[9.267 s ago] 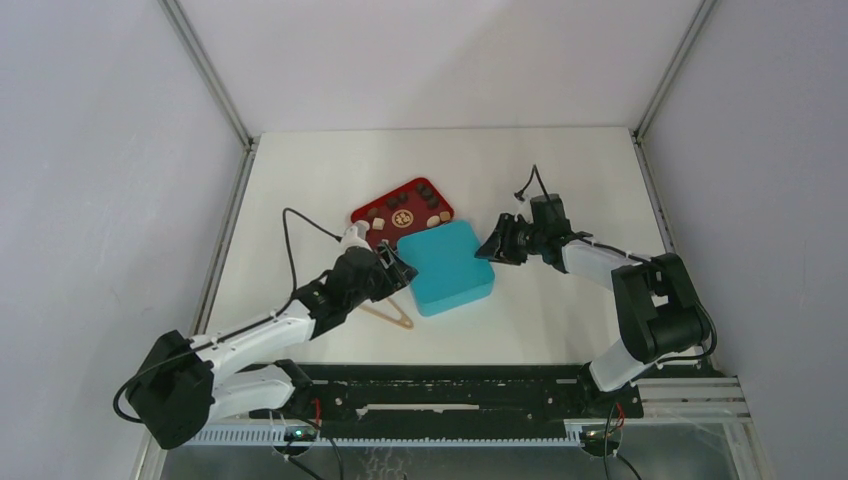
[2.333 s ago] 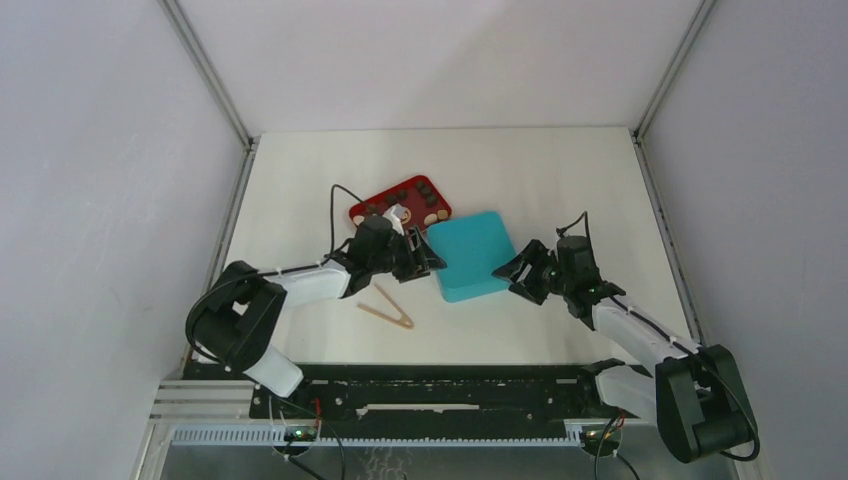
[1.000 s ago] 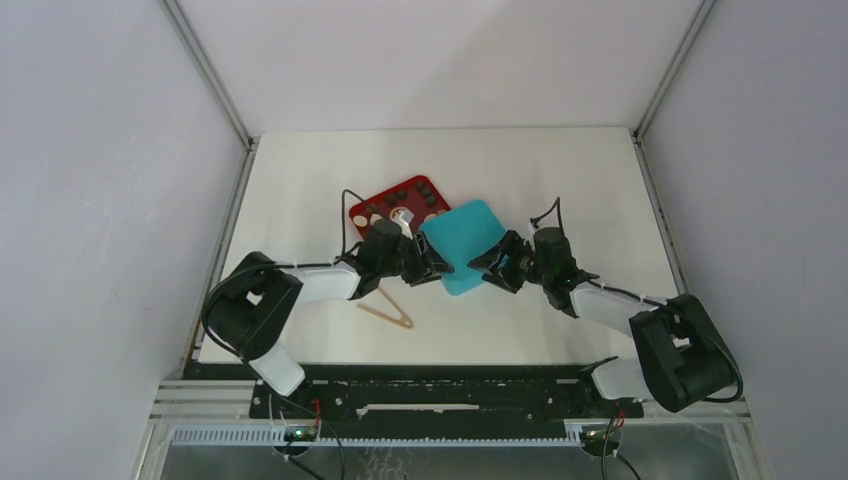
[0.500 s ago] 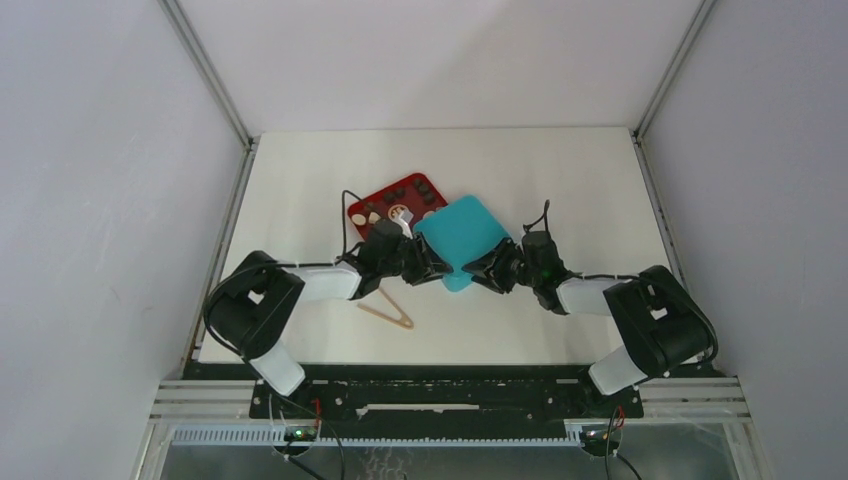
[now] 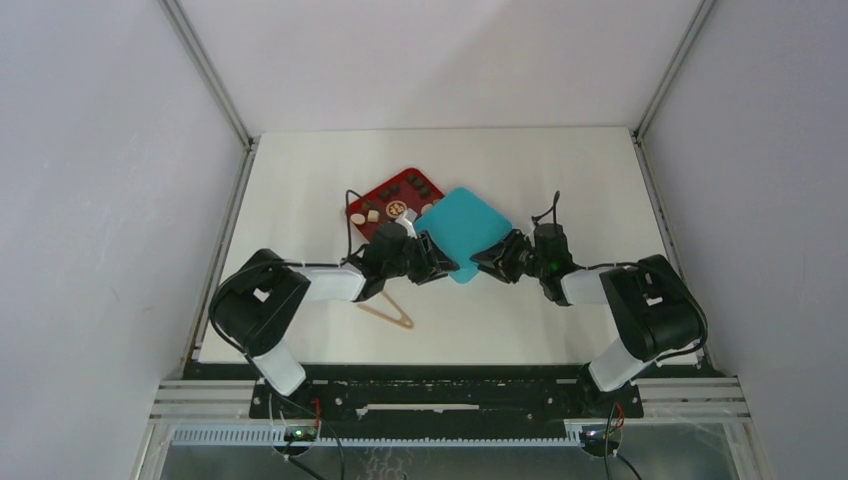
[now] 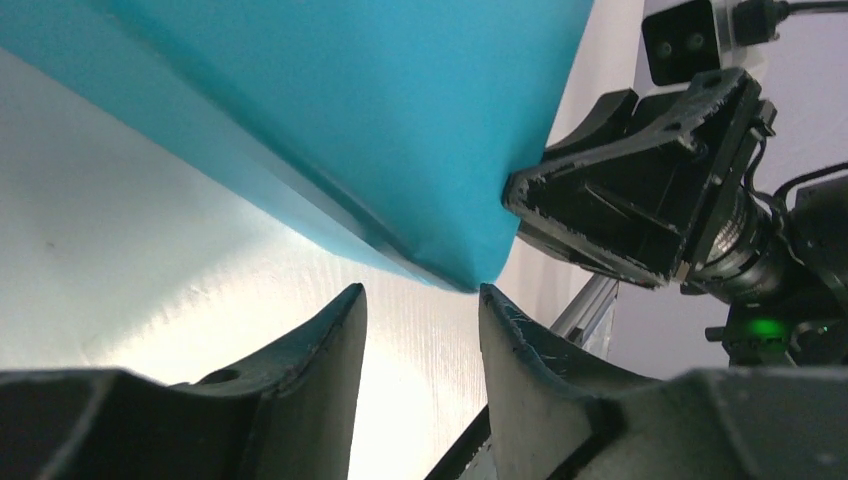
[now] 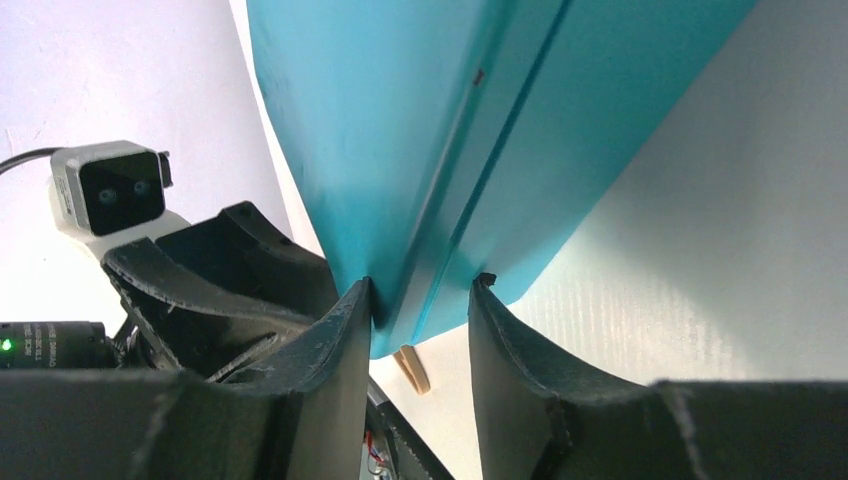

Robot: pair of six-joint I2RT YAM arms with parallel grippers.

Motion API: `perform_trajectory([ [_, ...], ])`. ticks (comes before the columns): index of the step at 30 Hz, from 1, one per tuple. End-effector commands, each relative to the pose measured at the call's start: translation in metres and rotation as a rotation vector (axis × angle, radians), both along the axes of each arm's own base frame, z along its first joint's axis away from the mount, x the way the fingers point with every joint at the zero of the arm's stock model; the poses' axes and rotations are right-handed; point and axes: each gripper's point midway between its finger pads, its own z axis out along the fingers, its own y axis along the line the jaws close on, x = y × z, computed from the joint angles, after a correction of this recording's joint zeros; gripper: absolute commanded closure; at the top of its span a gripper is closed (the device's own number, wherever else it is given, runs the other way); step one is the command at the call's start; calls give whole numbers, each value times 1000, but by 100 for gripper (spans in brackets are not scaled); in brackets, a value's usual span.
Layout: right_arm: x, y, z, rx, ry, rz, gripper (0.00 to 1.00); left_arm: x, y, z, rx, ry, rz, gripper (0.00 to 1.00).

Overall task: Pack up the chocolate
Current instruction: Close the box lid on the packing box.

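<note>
In the top view, the small dark brown, tan and cream chocolate pieces (image 5: 371,215) lie in the flat red tray (image 5: 383,193) left of centre on the white worktop (image 5: 520,165). None sits in either hand. The closed teal square box (image 5: 462,228) lies turned like a diamond, its upper left corner over the tray's right end.

The left hand (image 5: 434,267) is at the box's lower left side. Its wrist view shows the black fingers (image 6: 320,350) spread apart and grasping nothing, with the box's corner just above the gap.

The right hand (image 5: 489,262) is at the lower right side. Its fingertips (image 7: 352,312) straddle the box's corner, but I cannot tell whether they pinch it.

The tan wooden V-shaped tongs (image 5: 388,311) lie on the worktop below the left hand.
</note>
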Motion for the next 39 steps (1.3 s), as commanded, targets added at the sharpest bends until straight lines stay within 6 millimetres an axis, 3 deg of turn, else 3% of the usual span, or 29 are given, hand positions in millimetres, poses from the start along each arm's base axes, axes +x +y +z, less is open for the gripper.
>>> perform_trajectory([
  [1,2,-9,3,-33,-41,9,56,2,-2,28,-47,-78,29,49],
  [7,-5,2,41,19,-125,59,42,3,0,36,-100,-84,67,48],
  [12,-13,9,42,8,-124,81,40,4,-7,33,-112,-53,59,49],
  [20,-23,21,8,-21,-33,109,47,2,-11,11,-78,29,57,53],
  [31,-46,16,-54,-137,146,117,69,-5,-14,-18,-27,130,51,58],
  [39,-60,12,-69,-214,211,97,85,-6,-15,-32,-9,180,55,60],
])
